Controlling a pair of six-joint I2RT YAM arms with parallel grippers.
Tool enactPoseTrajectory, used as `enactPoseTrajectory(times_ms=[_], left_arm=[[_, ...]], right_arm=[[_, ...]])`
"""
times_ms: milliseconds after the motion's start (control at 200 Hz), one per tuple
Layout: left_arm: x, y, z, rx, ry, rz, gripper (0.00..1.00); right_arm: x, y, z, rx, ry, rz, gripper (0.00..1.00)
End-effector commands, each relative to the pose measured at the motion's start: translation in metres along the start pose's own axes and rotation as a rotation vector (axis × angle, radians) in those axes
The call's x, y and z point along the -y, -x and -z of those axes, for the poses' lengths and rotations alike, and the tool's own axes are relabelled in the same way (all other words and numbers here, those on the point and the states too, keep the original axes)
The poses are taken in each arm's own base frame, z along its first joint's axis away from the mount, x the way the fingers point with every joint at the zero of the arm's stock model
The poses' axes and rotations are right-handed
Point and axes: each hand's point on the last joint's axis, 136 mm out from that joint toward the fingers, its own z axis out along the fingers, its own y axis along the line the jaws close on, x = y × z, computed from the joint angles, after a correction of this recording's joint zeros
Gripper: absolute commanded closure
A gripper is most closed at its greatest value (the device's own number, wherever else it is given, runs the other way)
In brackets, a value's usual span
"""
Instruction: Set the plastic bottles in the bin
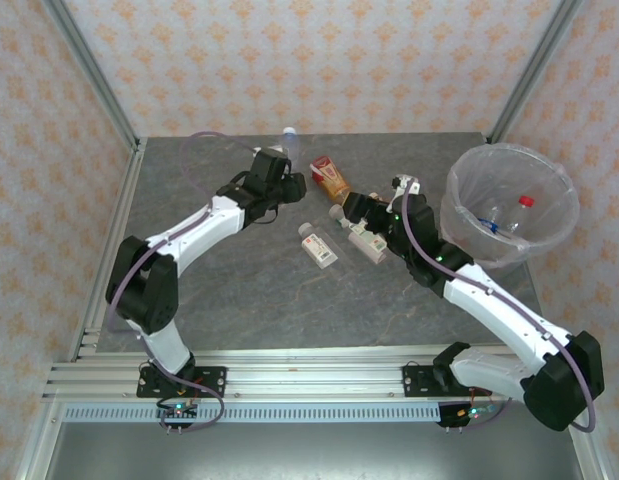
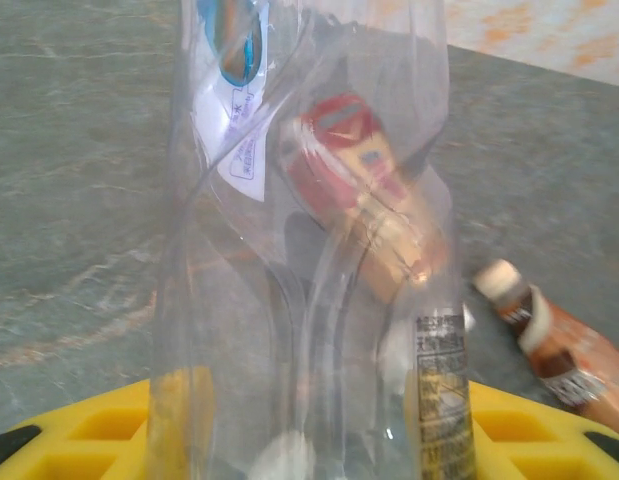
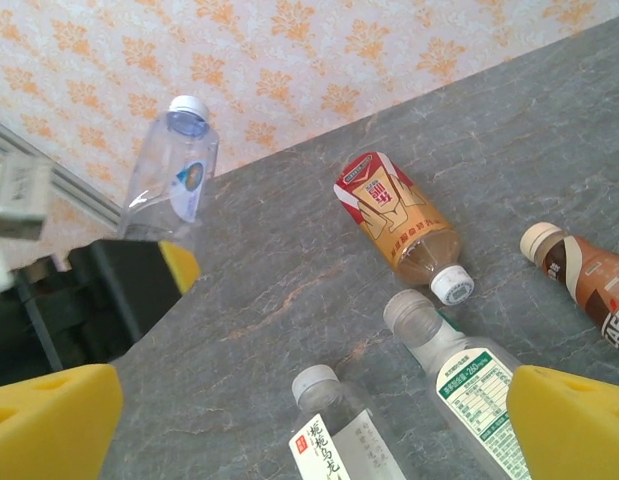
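My left gripper [image 1: 279,163] is shut on a clear plastic bottle [image 1: 287,140] with a white cap, held upright near the table's back edge. In the left wrist view this bottle [image 2: 309,250] stands between the yellow fingers [image 2: 99,430]. My right gripper [image 1: 361,212] is open above several bottles lying at mid-table. These are a red-orange labelled one [image 3: 399,220], a brown one [image 3: 589,285], a white-green labelled one [image 3: 469,380] and a white labelled one [image 3: 344,440]. The bin [image 1: 459,190] stands at the right with bottles inside, one red-capped [image 1: 526,202].
The grey table [image 1: 219,290] is walled by patterned panels with metal posts at the back corners. An aluminium rail [image 1: 309,380] runs along the near edge, where both arm bases are bolted. Open tabletop lies front left and front centre.
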Motion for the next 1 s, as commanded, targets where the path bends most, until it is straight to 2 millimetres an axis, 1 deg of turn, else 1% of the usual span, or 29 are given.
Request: enactPoseTrajectory(times_ms=[0,85,200,260,305,475,626,771,781,796,871,996], left_arm=[[0.014,-0.006,0.017,0.016,-0.098,-0.003,0.58],[0.031,-0.015,0.035,0.012,-0.188,-0.016,0.58],[0.055,-0.032,0.058,-0.022,-0.333,-0.074,0.57],[0.064,-0.041,0.066,-0.062,-0.401,-0.104,0.57],[0.07,-0.047,0.072,-0.089,-0.45,-0.122,0.57],[0.096,-0.06,0.096,-0.163,-0.636,-0.162,0.57],[0.109,-0.066,0.119,-0.197,-0.743,-0.217,0.57],[0.119,-0.078,0.14,-0.262,-0.848,-0.284,0.56],[0.119,-0.078,0.141,-0.263,-0.849,-0.286,0.56],[0.119,-0.078,0.142,-0.268,-0.852,-0.288,0.56],[0.123,-0.077,0.149,-0.264,-0.883,-0.299,0.56],[0.127,-0.077,0.155,-0.262,-0.903,-0.315,0.56]], right_arm=[[0.001,0.006,-0.002,0.033,-0.023,-0.07,0.01],[0.002,0.006,-0.004,0.015,-0.042,-0.09,0.01],[-0.009,0.007,-0.008,-0.017,-0.02,-0.109,0.01],[-0.013,0.01,-0.01,-0.023,-0.016,-0.117,0.01],[-0.012,0.013,-0.012,-0.01,-0.027,-0.134,0.01],[-0.012,0.023,-0.015,0.021,0.016,-0.23,0.01],[-0.019,0.034,-0.015,0.008,0.097,-0.307,0.01],[-0.028,0.047,-0.011,-0.02,0.166,-0.321,0.01],[-0.026,0.044,-0.016,-0.031,0.157,-0.321,0.01],[-0.026,0.044,-0.017,-0.031,0.157,-0.322,0.01],[-0.027,0.047,-0.018,-0.03,0.163,-0.323,0.01],[-0.05,0.053,-0.016,-0.047,0.287,-0.323,0.01]])
